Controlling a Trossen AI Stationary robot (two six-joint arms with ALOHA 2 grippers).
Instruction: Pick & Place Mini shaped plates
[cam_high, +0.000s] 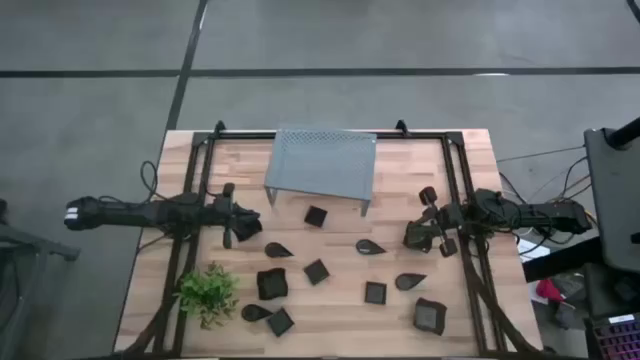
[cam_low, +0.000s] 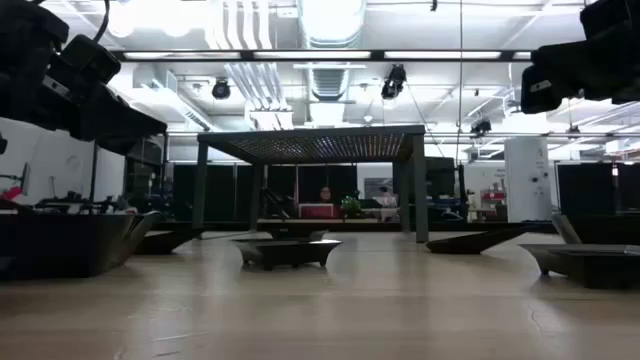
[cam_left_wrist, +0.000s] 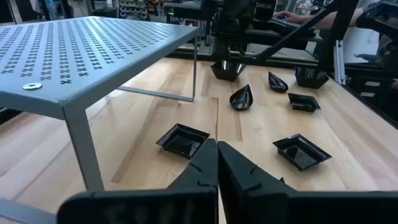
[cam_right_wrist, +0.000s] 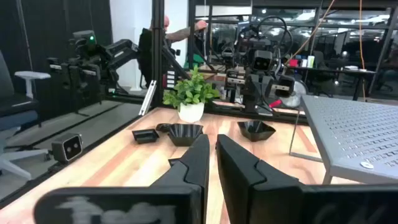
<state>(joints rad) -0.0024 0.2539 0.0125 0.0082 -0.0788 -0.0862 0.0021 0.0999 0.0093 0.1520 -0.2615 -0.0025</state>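
Note:
Several small black plates lie flat on the wooden table: a square one (cam_high: 316, 215) just in front of the rack, teardrops (cam_high: 278, 250) (cam_high: 368, 246), and larger dishes (cam_high: 271, 284) (cam_high: 430, 315) nearer the front. My left gripper (cam_high: 252, 224) (cam_left_wrist: 217, 163) hovers shut at the table's left, pointing right, with a square plate (cam_left_wrist: 181, 139) just beyond its tips. My right gripper (cam_high: 411, 238) (cam_right_wrist: 212, 155) hovers at the right, pointing left. Only a narrow gap shows between its fingers, with nothing in it.
A grey perforated metal rack (cam_high: 320, 165) stands on thin legs at the far middle. A small green plant (cam_high: 208, 292) in a white pot sits at the near left. Black frame rails (cam_high: 190, 240) run along both sides of the table.

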